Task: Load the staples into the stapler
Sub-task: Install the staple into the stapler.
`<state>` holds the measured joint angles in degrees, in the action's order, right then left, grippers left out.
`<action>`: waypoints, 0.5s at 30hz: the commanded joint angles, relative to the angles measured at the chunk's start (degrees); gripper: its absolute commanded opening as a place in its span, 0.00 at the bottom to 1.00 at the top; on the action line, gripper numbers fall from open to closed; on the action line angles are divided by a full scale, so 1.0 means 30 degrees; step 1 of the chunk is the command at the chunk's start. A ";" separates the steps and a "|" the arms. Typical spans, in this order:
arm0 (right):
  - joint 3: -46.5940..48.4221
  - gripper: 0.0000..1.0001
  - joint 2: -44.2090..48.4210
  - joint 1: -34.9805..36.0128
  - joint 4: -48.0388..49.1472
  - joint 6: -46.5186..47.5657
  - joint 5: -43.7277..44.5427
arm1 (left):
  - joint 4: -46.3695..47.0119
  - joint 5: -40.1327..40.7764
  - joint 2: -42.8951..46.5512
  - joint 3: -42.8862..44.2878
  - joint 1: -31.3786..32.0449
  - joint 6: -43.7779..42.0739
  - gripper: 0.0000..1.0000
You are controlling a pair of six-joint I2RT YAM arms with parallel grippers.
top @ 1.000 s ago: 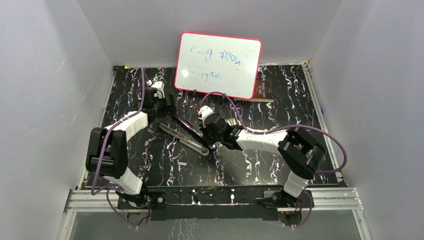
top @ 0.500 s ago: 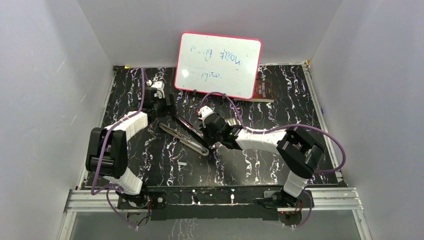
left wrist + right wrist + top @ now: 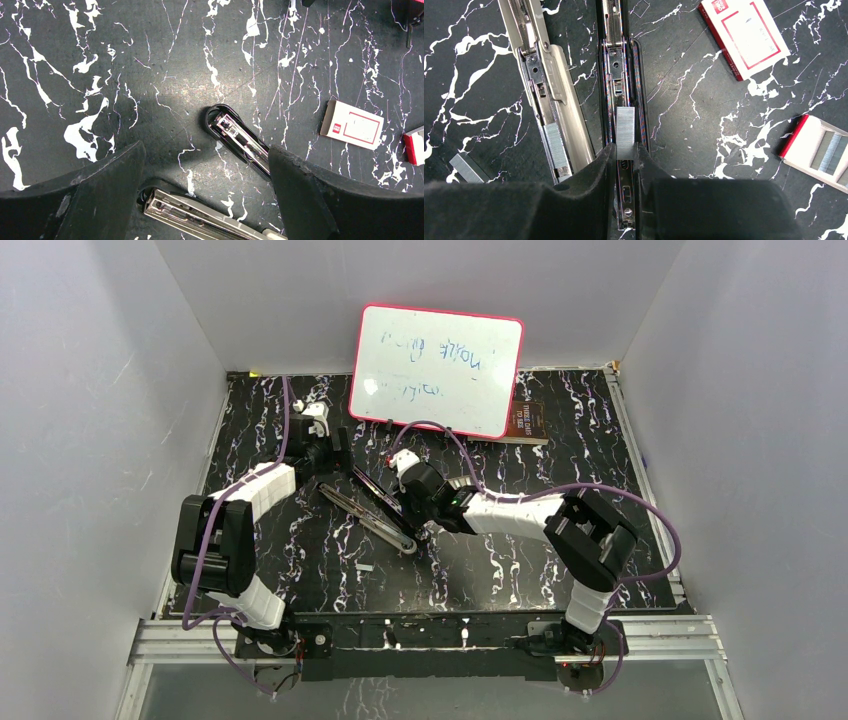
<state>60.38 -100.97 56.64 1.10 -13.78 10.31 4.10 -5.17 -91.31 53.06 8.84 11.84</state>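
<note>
Two opened staplers, one black and one beige, lie in a V on the black marbled table. The beige stapler holds a staple strip [image 3: 555,145]. My right gripper [image 3: 625,150] is shut on a short grey strip of staples [image 3: 625,131], holding it directly over the channel of the black stapler [image 3: 616,60]. In the top view the right gripper [image 3: 407,521] sits near the front end of the black stapler. My left gripper [image 3: 207,160] hangs open above the far ends of the two staplers, touching neither.
A white box with a red label [image 3: 746,35] and an open tray of staple strips [image 3: 824,150] lie to the right of the staplers. A loose strip [image 3: 466,167] lies to their left. A whiteboard [image 3: 437,370] leans at the back.
My right gripper has shifted only slightly with the strip still pinched. The left arm has stayed put.
</note>
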 commanded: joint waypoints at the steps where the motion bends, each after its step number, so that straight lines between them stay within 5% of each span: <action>1: 0.0398 0.00 -0.0322 0.0001 -0.1615 0.0354 0.0334 | 0.0099 -0.0211 0.0549 -0.0071 -0.0105 0.0062 0.92; 15: 0.0246 0.00 -0.0125 -0.0162 -0.2126 0.1466 0.0495 | 0.0104 -0.0178 0.0498 -0.0049 -0.0105 0.0047 0.92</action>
<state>60.64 -100.97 56.60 0.08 -11.57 10.70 4.10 -5.17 -91.31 53.06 8.84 11.86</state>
